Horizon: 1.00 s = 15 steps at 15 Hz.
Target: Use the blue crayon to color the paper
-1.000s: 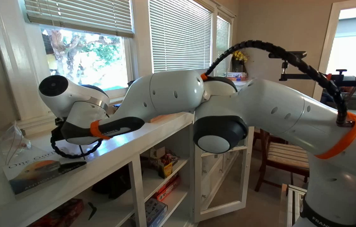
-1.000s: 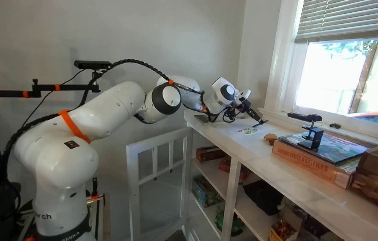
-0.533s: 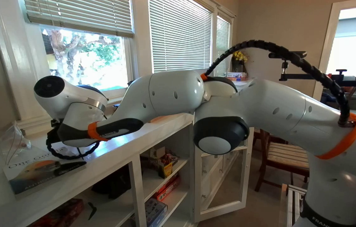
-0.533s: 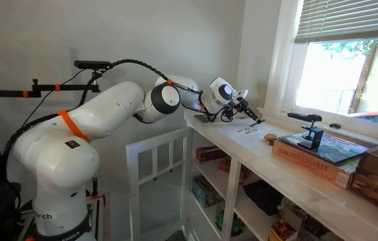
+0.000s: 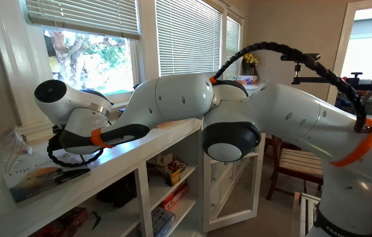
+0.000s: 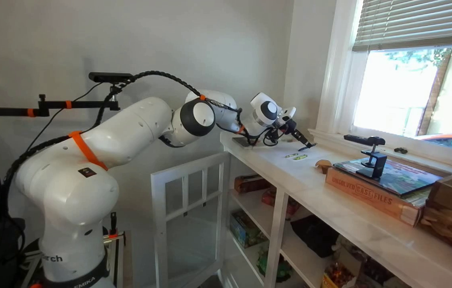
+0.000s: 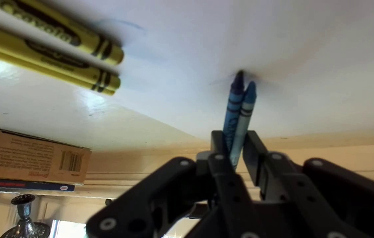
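My gripper (image 7: pixel 233 142) is shut on two crayons side by side, seen in the wrist view. One is the blue crayon (image 7: pixel 244 114), with a pale wrapper and blue tip; the other is a darker blue crayon (image 7: pixel 234 105). Their tips point at the paper (image 7: pixel 173 82), a whitish sheet on the counter. Faint blue strokes show near the tips and by the yellow crayons. I cannot tell whether the tips touch. In an exterior view, a blue stick (image 6: pixel 303 149) shows at the gripper (image 6: pixel 310 145), low over the counter. In an exterior view the arm hides the fingers.
Yellow crayons (image 7: pixel 84 71) lie beside the held ones; they show in an exterior view (image 6: pixel 300 157). A brown box (image 6: pixel 366 196) with a book and black clamp (image 6: pixel 373 160) stands farther along the counter. A book (image 5: pixel 41 177) and plastic bag (image 5: pixel 14 149) lie near the wrist.
The wrist and gripper have moved a little to the left in both exterior views, still carrying the crayons. Most of that shift came in the earlier half second. The yellow crayons stay put.
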Motion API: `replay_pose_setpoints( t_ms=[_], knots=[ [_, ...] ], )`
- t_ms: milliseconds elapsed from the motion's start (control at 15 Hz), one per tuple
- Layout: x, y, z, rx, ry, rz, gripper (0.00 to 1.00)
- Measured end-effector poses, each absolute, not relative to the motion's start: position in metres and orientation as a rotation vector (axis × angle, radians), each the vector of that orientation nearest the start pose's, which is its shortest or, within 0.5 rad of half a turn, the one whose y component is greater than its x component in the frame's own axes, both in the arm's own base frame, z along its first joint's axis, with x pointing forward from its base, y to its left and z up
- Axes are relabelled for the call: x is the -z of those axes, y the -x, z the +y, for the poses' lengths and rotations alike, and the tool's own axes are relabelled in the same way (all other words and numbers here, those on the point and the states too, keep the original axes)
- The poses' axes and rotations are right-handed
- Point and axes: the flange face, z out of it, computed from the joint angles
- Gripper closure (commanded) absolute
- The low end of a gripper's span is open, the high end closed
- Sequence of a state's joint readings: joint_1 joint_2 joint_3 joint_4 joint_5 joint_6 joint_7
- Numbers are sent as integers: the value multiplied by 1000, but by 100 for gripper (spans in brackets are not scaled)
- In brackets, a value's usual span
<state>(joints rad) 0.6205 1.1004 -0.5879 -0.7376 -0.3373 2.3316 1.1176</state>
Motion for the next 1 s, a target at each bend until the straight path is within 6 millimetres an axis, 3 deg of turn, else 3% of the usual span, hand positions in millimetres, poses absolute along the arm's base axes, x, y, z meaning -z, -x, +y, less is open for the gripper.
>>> replay_pose_setpoints(
  t_ms=[733, 1000],
  knots=[
    [-383, -793, 262, 1555, 3003, 744, 95],
    [-383, -793, 261, 1564, 3008, 744, 95]
  ],
)
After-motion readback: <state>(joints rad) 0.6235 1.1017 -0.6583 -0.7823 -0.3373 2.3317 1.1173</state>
